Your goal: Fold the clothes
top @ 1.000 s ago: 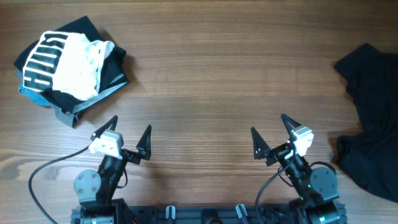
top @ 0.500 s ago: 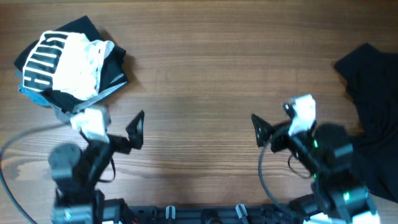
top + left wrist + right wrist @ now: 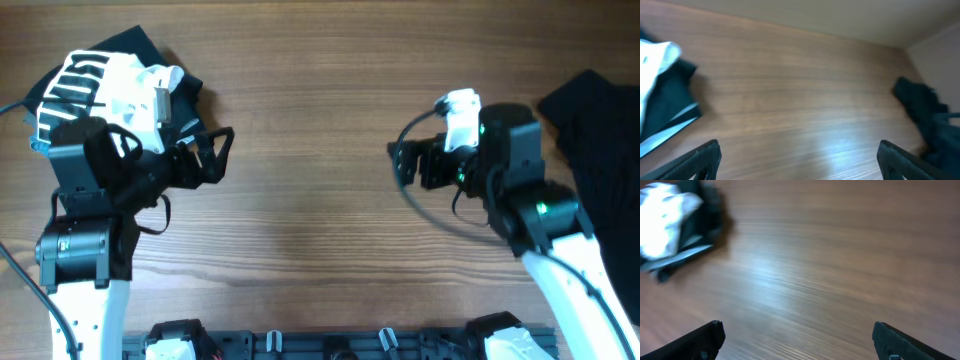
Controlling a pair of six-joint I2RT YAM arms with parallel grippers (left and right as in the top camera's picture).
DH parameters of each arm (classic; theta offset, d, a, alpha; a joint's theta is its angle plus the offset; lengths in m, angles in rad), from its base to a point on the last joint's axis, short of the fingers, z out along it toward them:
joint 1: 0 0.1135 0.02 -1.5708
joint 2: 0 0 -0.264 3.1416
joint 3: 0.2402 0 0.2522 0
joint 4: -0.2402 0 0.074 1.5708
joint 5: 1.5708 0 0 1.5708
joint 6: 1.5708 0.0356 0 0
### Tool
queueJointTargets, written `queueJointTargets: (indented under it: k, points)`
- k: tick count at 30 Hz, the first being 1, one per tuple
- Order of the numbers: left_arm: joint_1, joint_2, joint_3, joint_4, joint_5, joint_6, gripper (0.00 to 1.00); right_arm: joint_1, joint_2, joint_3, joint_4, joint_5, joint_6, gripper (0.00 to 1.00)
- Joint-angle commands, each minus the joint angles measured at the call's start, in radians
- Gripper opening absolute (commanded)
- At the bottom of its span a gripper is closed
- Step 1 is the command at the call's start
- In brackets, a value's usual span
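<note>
Overhead view of a wooden counter (image 3: 310, 110) with two robot arms raised over it. The left claw (image 3: 205, 155) and right claw (image 3: 400, 168) both gape fully open and hold nothing (each wrist view shows only bare wood between the fingertips). The black T-shirt (image 3: 600, 170) lies crumpled at the counter's far right edge, partly out of frame, apart from both claws. A pile of other garments (image 3: 110, 90) sits at the far left, near the left claw. Likely risks: the left claw snagging that pile, or the right claw pinching bunched layers and dragging the shirt off the edge.
</note>
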Motion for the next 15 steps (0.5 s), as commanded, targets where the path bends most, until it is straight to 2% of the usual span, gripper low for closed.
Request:
queueJointTargets:
  k: [1, 3, 5, 9, 15]
  points:
    - [-0.006, 0.031, 0.022, 0.026, 0.073, -0.037, 1.0, -0.163, 0.132, 0.031, -0.009, 0.057, 0.098, 0.96]
    - [-0.009, 0.051, 0.022, 0.006, 0.058, -0.04, 1.0, -0.262, 0.215, 0.053, -0.012, 0.059, 0.098, 0.87]
    - [-0.026, 0.076, 0.022, -0.031, 0.037, -0.04, 1.0, -0.36, 0.299, 0.093, -0.02, 0.059, 0.098, 0.82]
    - [-0.089, 0.118, 0.022, -0.105, -0.016, -0.039, 1.0, -0.517, 0.443, 0.196, -0.024, 0.071, 0.098, 0.81]
    - [-0.206, 0.137, 0.022, -0.114, -0.029, -0.039, 1.0, -0.683, 0.564, 0.231, 0.149, 0.188, 0.11, 0.78]
